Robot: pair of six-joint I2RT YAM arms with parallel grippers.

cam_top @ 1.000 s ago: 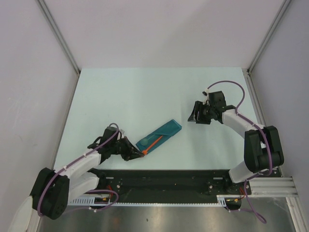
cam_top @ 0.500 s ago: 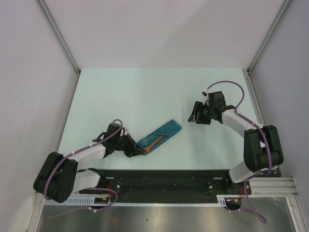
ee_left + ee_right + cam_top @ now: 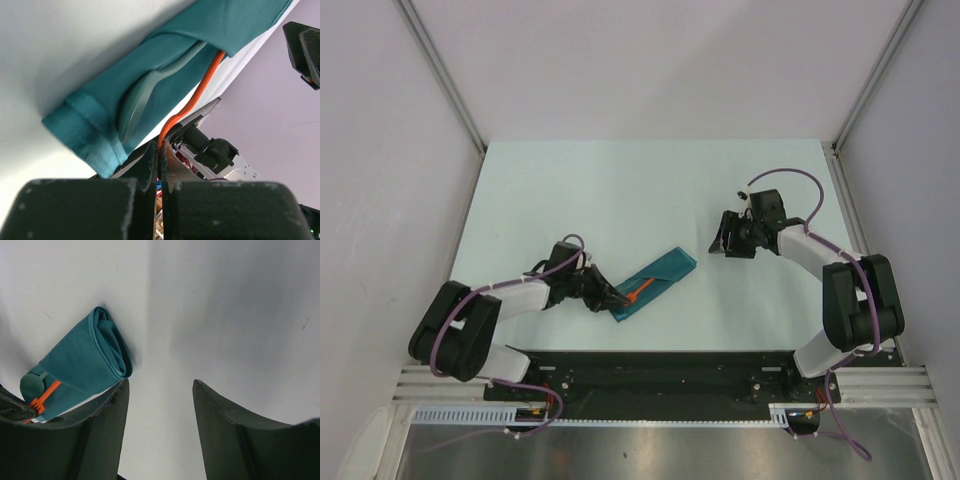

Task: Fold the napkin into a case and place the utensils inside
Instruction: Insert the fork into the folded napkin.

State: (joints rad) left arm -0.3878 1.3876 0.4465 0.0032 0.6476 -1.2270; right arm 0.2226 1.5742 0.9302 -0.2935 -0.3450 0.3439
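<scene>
The teal napkin lies folded as a long narrow case [image 3: 658, 278] in the middle of the table, and also shows in the left wrist view [image 3: 210, 35] and the right wrist view [image 3: 82, 365]. My left gripper [image 3: 611, 299] [image 3: 160, 157] is at the case's near left end, shut on the tined head of the orange-red utensil [image 3: 638, 292] [image 3: 192, 97]. The utensil's far end runs under a fold of the cloth. A grey-teal spoon [image 3: 145, 95] lies on the case beside it. My right gripper [image 3: 720, 244] [image 3: 160, 387] is open and empty, just right of the case's far end.
The pale table [image 3: 620, 190] is walled at the back and both sides. The black base rail [image 3: 650, 375] runs along the near edge in front of the left gripper.
My left gripper has moved right and up to the case's near end, carrying the orange-red utensil further along the cloth. The right arm has barely moved.
</scene>
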